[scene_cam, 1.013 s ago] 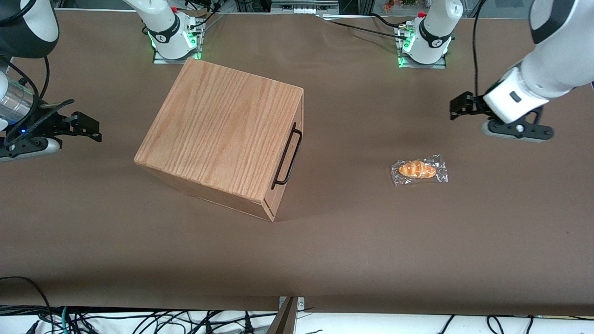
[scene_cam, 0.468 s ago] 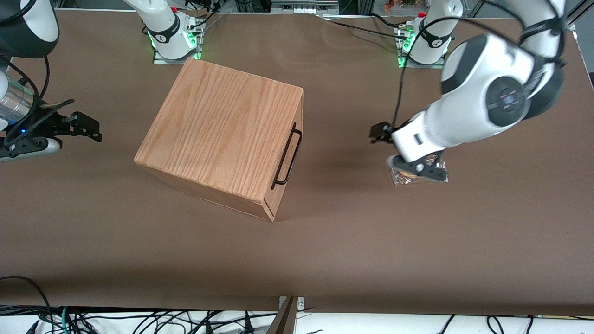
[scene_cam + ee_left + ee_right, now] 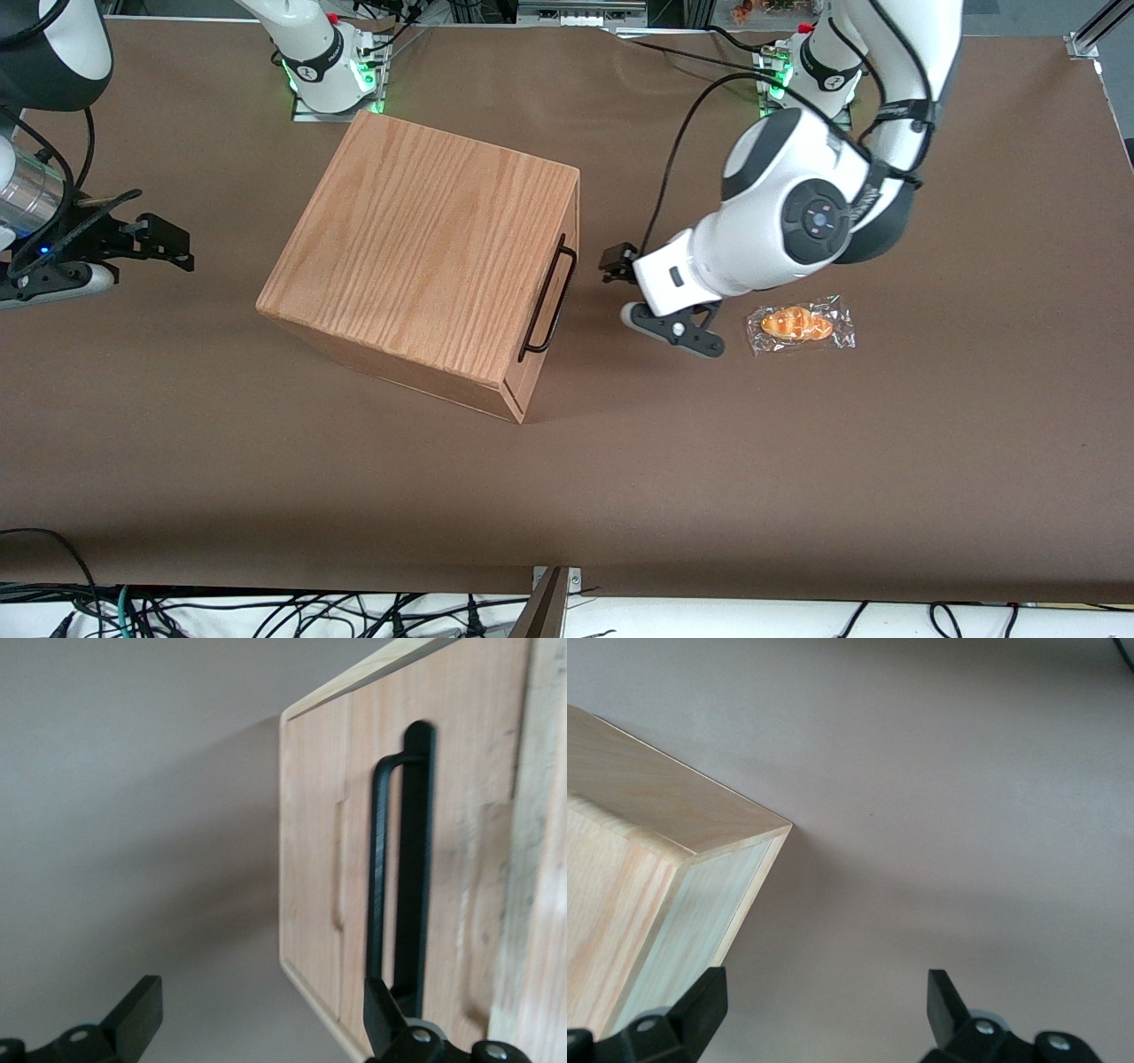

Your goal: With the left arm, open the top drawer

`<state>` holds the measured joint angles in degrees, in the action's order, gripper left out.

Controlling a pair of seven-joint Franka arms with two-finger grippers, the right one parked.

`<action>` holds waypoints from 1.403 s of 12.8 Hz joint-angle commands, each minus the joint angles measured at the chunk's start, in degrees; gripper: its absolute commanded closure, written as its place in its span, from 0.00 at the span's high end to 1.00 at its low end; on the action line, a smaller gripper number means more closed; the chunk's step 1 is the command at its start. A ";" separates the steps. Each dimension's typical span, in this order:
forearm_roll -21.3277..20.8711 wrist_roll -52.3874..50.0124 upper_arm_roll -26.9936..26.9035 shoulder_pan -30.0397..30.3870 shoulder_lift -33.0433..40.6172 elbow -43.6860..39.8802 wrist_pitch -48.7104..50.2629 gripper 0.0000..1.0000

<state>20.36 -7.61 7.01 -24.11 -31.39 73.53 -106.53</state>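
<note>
Item one — my gripper, black, two-fingered, at the end of my left arm, a glossy white arm with dark-grey joint caps and a loose black cable. It hangs in front of the drawer face, near the handle but not touching it. In my wrist view both fingertips show spread wide apart with bare table between them; I hold nothing. Item two — the top drawer, pale wood, set in the front of the large oak-grain wooden box; it sits flush with the box, shut. Its long thin black bar handle runs along the drawer front, standing a little proud of the wood, and in the wrist view one of my fingers lines up near its end. Item three — a wrapped bread roll, orange-brown in a clear packet, lying flat on the brown table, toward my working arm's end, well apart from the box and just beside my wrist.
</note>
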 commanded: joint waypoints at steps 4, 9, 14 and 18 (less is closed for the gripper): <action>0.74 -0.13 -0.69 -4.53 -5.61 -2.25 -10.88 1.00; 0.47 0.05 -0.77 -5.50 -6.84 -1.90 -13.00 1.00; -2.06 0.66 -1.04 -4.98 -7.63 -1.81 -12.83 1.00; -7.52 0.49 -1.12 -4.80 -7.54 -1.29 -12.39 1.00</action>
<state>15.94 -7.45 6.83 -29.09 -38.36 73.01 -119.69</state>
